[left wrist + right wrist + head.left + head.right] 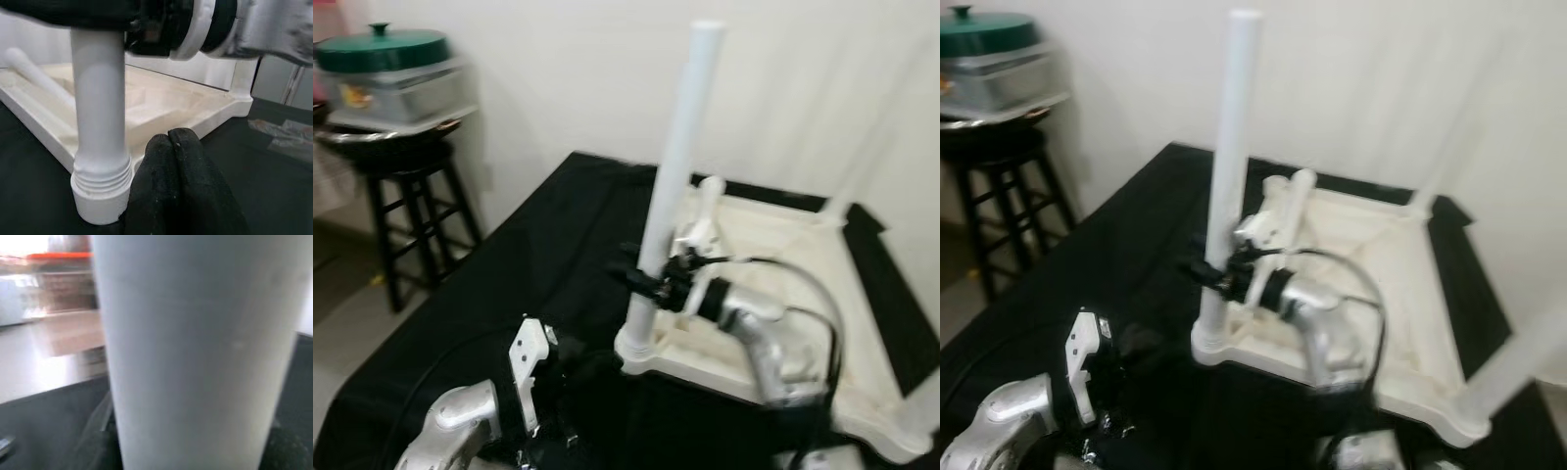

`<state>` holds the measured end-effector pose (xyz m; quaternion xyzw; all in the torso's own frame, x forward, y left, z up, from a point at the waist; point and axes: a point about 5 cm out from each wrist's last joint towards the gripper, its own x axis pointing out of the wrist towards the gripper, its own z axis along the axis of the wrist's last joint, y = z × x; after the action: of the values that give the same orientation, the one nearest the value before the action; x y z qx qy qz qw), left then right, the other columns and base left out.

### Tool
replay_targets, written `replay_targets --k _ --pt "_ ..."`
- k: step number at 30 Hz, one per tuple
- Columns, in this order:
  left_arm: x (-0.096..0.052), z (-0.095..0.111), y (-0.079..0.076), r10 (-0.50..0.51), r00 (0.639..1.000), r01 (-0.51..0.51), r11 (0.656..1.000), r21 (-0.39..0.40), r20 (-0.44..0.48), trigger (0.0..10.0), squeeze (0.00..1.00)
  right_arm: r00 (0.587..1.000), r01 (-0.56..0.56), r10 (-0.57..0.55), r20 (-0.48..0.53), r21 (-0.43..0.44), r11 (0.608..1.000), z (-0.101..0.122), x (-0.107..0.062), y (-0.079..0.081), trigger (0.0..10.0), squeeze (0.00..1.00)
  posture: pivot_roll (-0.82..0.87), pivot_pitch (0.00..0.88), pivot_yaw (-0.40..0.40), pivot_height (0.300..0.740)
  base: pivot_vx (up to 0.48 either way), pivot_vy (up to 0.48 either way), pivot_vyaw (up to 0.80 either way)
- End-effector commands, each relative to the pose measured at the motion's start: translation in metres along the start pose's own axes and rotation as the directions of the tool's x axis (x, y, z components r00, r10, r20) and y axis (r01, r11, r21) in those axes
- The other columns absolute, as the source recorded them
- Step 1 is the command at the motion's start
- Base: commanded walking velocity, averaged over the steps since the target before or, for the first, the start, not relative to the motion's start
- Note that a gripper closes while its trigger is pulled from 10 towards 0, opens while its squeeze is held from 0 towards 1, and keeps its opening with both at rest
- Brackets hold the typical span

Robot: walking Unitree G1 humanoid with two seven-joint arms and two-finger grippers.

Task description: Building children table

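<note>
A white children's table top [803, 294] lies upside down on a black cloth. One white leg [677, 157] stands upright in the socket at its near left corner. My right gripper [649, 280] is shut on this leg a little above the socket; the leg [195, 352] looms close in the right wrist view. My left gripper [172, 142] is held above the cloth beside the leg's threaded base [100, 181], fingers shut on nothing. A loose white leg [706, 209] lies inside the table top. Other legs stand at the far right corner [834, 209] and the near right corner [1518, 362].
The black cloth [509, 264] covers the work surface. To the left, a black stool [406, 196] holds a pan and a green-lidded pot [384, 51]. A white wall stands close behind the table top.
</note>
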<state>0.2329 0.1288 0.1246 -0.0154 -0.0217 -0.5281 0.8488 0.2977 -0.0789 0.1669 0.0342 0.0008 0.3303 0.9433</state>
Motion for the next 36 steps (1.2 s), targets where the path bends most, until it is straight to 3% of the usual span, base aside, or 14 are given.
replay_targets --k 1,7,8,9,13,14,19,20,21,22,30,34,35,36 --pt "-0.002 -0.001 0.003 0.003 1.0 -0.003 1.0 -0.002 -0.015 10.0 0.0 0.981 0.141 -0.137 -0.136 0.026 0.99 -0.027 -0.009 -0.007 0.0 0.0 -0.11 0.0 -0.028 0.74 0.0 0.0 0.0" --pt "0.001 -0.001 0.002 -0.01 1.0 0.009 1.0 -0.011 -0.012 10.0 0.0 0.973 0.142 -0.134 -0.188 0.03 0.989 -0.036 -0.011 -0.011 0.0 0.0 -0.09 0.0 -0.051 0.74 0.0 0.0 0.0" --pt "0.002 -0.001 0.002 -0.001 1.0 0.001 1.0 -0.012 -0.006 10.0 0.0 0.971 0.138 -0.132 -0.198 0.017 0.99 -0.035 -0.011 -0.008 3.5 0.0 -0.08 0.0 -0.054 0.74 0.0 0.0 0.0" --pt "0.002 -0.001 0.002 0.004 1.0 -0.004 1.0 -0.013 -0.002 10.0 0.0 0.975 0.126 -0.114 -0.191 0.048 0.991 -0.033 -0.012 -0.007 10.0 0.21 -0.07 0.0 -0.056 0.74 0.0 0.0 0.0" --pt "0.002 -0.001 0.001 0.008 1.0 -0.008 1.0 -0.014 0.001 10.0 0.0 0.979 0.116 -0.098 -0.18 0.091 0.989 -0.031 -0.013 -0.006 10.0 0.21 -0.07 0.0 -0.057 0.74 0.0 0.0 0.0" --pt "0.003 -0.001 0.001 0.002 1.0 -0.002 1.0 -0.015 -0.002 10.0 0.0 0.986 0.036 -0.017 -0.163 0.115 0.993 -0.025 -0.011 -0.002 10.0 1.0 -0.07 0.0 -0.057 0.74 0.0 0.0 0.0" --pt "0.004 -0.002 0.0 -0.007 1.0 0.007 1.0 -0.021 -0.004 10.0 0.0 0.963 -0.254 0.26 -0.066 0.093 0.963 0.002 -0.007 -0.001 10.0 1.0 -0.07 0.0 -0.058 0.74 0.0 0.0 0.0" --pt "0.005 -0.002 -0.001 -0.008 1.0 0.008 1.0 -0.021 -0.004 10.0 0.0 0.934 -0.352 0.354 -0.044 0.039 0.935 0.01 -0.007 -0.006 10.0 0.66 -0.06 0.0 -0.064 0.74 0.0 0.0 0.0" --pt "0.005 -0.002 -0.001 -0.008 1.0 0.008 1.0 -0.021 -0.004 10.0 0.0 0.934 -0.352 0.354 -0.044 0.039 0.935 0.01 -0.007 -0.006 10.0 0.66 -0.06 0.0 -0.064 0.74 0.0 0.0 0.0" --pt "0.006 -0.003 -0.001 -0.008 1.0 0.008 1.0 -0.021 -0.004 10.0 0.0 0.9 -0.433 0.433 -0.043 -0.002 0.901 0.016 -0.007 -0.012 10.0 0.0 -0.05 0.0 -0.066 0.74 0.0 0.0 0.0" --pt "0.009 -0.005 -0.002 -0.01 1.0 0.01 1.0 -0.017 -0.01 10.0 0.0 0.762 -0.64 0.638 -0.11 0.014 0.768 0.027 0.003 -0.048 10.0 0.0 -0.03 0.0 -0.073 0.74 0.0 0.0 0.0" --pt "0.009 -0.005 -0.003 -0.011 1.0 0.011 1.0 -0.017 -0.012 10.0 0.0 0.755 -0.642 0.639 -0.148 0.027 0.766 0.026 0.009 -0.058 10.0 0.0 -0.02 0.0 -0.073 0.74 0.0 0.0 0.0" --pt "0.009 -0.005 -0.003 -0.011 1.0 0.011 1.0 -0.016 -0.013 10.0 0.0 0.75 -0.647 0.645 -0.145 0.04 0.762 0.026 0.012 -0.061 9.0 0.0 -0.02 0.0 -0.073 0.74 0.0 0.0 0.0" --pt "0.009 -0.005 -0.003 -0.011 1.0 0.011 1.0 -0.016 -0.014 10.0 0.0 0.747 -0.651 0.651 -0.135 0.052 0.757 0.027 0.013 -0.062 3.5 0.0 -0.01 0.0 -0.073 0.74 0.0 0.0 0.0"
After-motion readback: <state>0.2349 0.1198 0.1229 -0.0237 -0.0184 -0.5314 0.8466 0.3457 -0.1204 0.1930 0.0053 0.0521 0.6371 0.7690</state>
